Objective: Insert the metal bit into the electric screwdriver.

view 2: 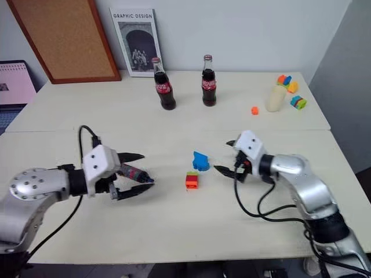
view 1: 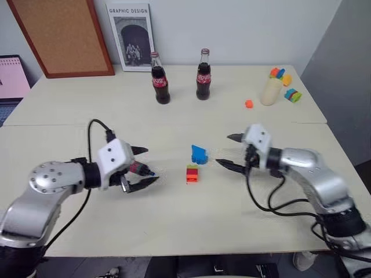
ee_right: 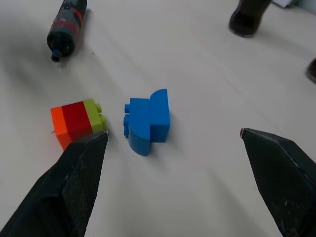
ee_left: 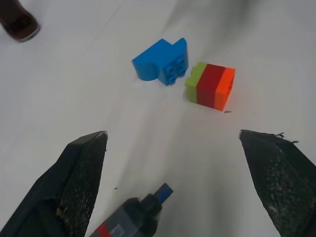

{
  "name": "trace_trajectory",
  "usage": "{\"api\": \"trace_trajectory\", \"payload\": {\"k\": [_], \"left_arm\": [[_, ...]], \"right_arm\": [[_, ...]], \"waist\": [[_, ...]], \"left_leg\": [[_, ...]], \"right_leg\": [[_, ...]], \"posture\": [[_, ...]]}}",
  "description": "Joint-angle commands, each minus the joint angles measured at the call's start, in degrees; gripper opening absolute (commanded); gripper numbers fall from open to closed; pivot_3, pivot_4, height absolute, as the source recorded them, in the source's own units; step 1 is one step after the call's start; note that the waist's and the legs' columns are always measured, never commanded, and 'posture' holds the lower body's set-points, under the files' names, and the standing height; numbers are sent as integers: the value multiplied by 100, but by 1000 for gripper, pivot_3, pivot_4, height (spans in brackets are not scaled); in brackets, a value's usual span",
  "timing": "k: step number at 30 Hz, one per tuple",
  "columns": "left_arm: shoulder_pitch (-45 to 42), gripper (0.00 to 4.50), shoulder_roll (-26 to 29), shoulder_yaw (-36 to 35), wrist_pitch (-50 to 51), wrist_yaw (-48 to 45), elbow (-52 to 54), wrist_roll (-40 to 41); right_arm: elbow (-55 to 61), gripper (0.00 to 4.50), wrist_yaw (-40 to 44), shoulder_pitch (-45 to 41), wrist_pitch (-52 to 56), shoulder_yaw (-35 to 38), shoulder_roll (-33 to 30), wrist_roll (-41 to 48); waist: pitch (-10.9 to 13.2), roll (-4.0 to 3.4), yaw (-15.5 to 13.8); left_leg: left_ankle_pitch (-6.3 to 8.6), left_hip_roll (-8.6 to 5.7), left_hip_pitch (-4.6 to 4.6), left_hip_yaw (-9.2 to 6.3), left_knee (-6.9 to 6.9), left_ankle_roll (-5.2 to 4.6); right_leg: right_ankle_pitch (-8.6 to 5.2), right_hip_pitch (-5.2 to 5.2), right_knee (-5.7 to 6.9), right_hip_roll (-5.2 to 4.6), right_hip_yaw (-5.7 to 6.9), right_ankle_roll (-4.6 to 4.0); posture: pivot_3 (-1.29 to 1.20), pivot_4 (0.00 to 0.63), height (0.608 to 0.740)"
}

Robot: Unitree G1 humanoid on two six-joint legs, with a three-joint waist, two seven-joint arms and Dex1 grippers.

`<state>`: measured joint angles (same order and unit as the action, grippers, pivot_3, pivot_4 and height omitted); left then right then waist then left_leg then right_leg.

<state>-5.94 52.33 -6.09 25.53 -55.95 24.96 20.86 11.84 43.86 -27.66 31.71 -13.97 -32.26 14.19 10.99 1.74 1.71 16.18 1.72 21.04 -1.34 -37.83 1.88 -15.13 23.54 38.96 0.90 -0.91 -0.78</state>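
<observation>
We see the electric screwdriver [view 1: 138, 168] lying on the bench between the spread fingers of the left tool [view 1: 142, 166], tip toward the right tool [view 1: 231, 152], also open and empty.

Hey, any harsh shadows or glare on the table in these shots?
Left eye view: even light, no glare on the table. Right wrist view: the blue brick casts only a soft, faint shadow. Left wrist view: same soft shadow beside the stacked brick.

electric screwdriver [view 1: 141, 169] left of two blocks [view 1: 196, 163]
</observation>
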Motion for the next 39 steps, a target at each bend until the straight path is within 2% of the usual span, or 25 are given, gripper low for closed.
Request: {"api": "trace_trajectory", "payload": {"k": [1, 6, 13, 17, 23, 25, 30, 35, 39], "left_arm": [[-272, 4454, -35, 131, -218, -33, -8, -87], [-392, 4454, -78, 330, -346, -9, -74, -213], [-397, 4454, -97, 372, -402, -23, -84, -251], [-441, 4500, -156, 435, -442, -19, -111, -263], [-462, 4500, -229, 527, -599, -41, -234, -358], [-480, 4500, -288, 577, -660, -46, -271, -365], [-613, 4500, -581, 802, -698, -30, -205, -264], [-944, 4500, -983, 1105, -652, 11, -104, -201], [-1289, 4500, -1363, 1396, -568, 53, -144, -195]], "right_arm": [[-572, 4500, -10, -545, 27, -322, 362, -276], [-1466, 4500, 19, -1028, -18, -613, 803, -582], [-1950, 4500, 214, -1292, 109, -736, 1184, -664], [-2141, 3841, 181, -1361, 79, -671, 1357, -689], [-2000, 2392, 155, -1233, 50, -606, 1319, -744], [-1858, 2080, 56, -1165, 29, -496, 1269, -764], [-1023, 2075, -284, -658, 308, 245, 715, -716], [-300, 2075, -760, 329, 755, 1633, -136, -680], [-516, 2075, -1399, 1070, 792, 2727, -579, -881]], "waist": [[0, 0, -3], [0, 0, -4], [0, -1, -1], [0, -1, 0], [0, -1, -1], [0, -1, -2], [1, -1, -32], [0, -1, -79], [0, -2, -117]], "left_leg": [[0, -1, 3, -2, 0, 0], [0, -1, 3, -2, 0, -1], [0, 1, 3, -5, 0, -2], [0, 1, 2, -5, 0, -2], [0, 0, 3, -6, 0, -2], [0, 0, 3, -6, 0, -2], [0, -3, 8, -7, -2, -2], [0, -8, 21, -6, -8, -2], [0, -10, 24, 3, -8, -1]], "right_leg": [[0, 3, 0, 0, -1, 0], [1, 4, -1, -1, -2, -1], [1, 5, 2, -1, 1, -2], [1, 5, 3, -1, 1, -2], [1, 5, 3, -1, 1, -2], [1, 5, 2, -1, 1, -2], [1, 5, 1, -5, 3, -1], [1, 5, -5, -9, 6, 0], [0, 5, -4, -7, 10, 2]], "posture": [[0, 150, 740], [0, 150, 740], [0, 150, 740], [0, 150, 740], [0, 150, 740], [0, 150, 740], [0, 150, 740], [0, 150, 740], [0, 150, 740]]}}
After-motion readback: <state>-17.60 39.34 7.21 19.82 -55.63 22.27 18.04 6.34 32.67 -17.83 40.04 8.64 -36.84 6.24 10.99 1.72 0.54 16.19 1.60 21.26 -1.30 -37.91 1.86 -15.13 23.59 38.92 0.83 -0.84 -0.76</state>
